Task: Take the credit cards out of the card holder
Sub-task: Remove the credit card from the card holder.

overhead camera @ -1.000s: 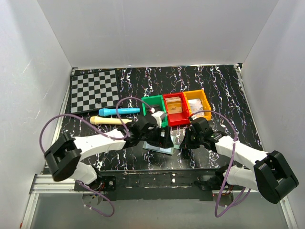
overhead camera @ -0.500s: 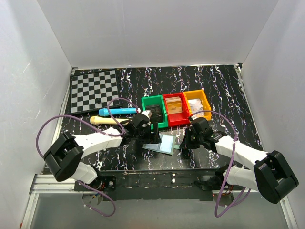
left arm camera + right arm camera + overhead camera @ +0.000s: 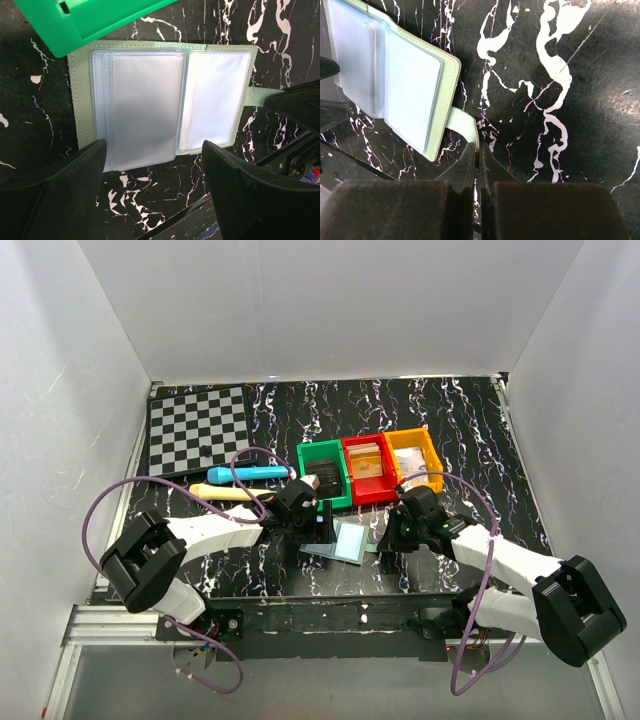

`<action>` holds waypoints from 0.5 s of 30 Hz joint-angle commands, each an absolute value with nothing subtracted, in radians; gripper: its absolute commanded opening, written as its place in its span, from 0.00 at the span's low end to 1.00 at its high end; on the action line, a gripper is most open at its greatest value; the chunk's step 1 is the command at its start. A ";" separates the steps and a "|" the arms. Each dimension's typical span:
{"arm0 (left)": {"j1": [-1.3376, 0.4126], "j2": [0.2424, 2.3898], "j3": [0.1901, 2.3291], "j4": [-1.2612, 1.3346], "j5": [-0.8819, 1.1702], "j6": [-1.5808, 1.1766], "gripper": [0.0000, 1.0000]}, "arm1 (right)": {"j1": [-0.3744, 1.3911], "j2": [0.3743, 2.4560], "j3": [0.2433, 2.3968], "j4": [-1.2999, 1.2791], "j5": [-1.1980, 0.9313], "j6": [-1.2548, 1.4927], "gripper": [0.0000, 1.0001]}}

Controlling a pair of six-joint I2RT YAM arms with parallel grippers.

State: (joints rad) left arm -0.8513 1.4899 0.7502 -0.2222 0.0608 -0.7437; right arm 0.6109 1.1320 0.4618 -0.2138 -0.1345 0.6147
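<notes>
so the card holder (image 3: 165,100) lies open by the green bin (image 3: 100,20) (sleeves up). right gripper (image 3: 477,155) is clamped tight on its tab (image 3: 462,122), left gripper (image 3: 154,147) hovers over it, spread wide, empty.

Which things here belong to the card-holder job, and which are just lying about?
In use: card holder, left end effector open over it, right end effector pinching its tab.
Lying about: chessboard, blue stick, cream stick, green bin, red bin, orange bin.
</notes>
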 commanded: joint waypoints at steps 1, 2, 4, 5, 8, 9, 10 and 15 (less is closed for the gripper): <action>-0.861 1.486 0.758 -0.181 0.087 -0.726 0.77 | 0.617 1.126 0.465 -0.212 -0.141 0.603 0.01; -0.864 1.488 0.759 -0.173 0.100 -0.723 0.77 | 0.615 1.126 0.465 -0.213 -0.143 0.603 0.01; -0.873 1.491 0.761 -0.163 0.104 -0.721 0.77 | 0.615 1.123 0.465 -0.213 -0.146 0.606 0.01; -0.876 1.490 0.758 -0.155 0.109 -0.719 0.77 | 0.615 1.118 0.468 -0.213 -0.149 0.607 0.01; -0.881 1.482 0.753 -0.147 0.107 -0.726 0.77 | 0.617 1.089 0.474 -0.221 -0.158 0.611 0.01; -0.881 1.476 0.747 -0.141 0.109 -0.729 0.77 | 0.617 1.074 0.477 -0.228 -0.158 0.609 0.01; -0.881 1.467 0.739 -0.134 0.109 -0.729 0.77 | 0.617 1.059 0.485 -0.236 -0.158 0.607 0.01; -0.884 1.457 0.732 -0.101 0.132 -0.729 0.77 | 0.617 1.023 0.529 -0.279 -0.164 0.604 0.01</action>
